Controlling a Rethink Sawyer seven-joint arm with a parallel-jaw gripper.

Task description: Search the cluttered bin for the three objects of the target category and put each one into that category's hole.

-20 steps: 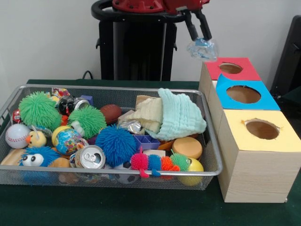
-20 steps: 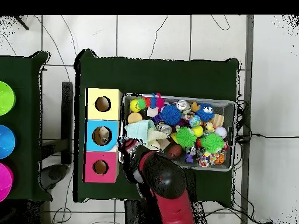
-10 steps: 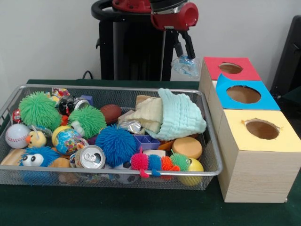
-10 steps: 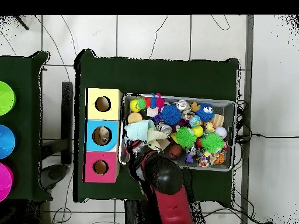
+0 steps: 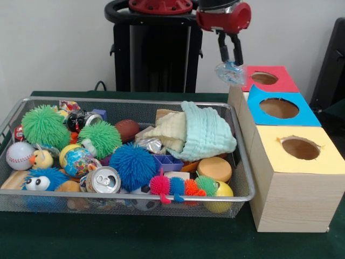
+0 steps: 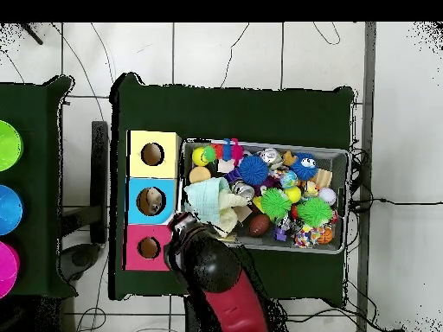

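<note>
- The tool (image 5: 230, 63) pinches a crumpled clear plastic wad (image 5: 230, 73), hanging beside the red-topped box (image 5: 265, 79).
- The round hole in the blue box top (image 5: 279, 108) lies beyond and below — release here likely drops it onto the desk (image 5: 161, 243) or the silver wire-mesh bin (image 5: 129, 101).

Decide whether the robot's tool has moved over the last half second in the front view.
Yes. The tool, shut on a crumpled clear plastic item, has shifted rightward, closer to the red-topped wooden box.
</note>
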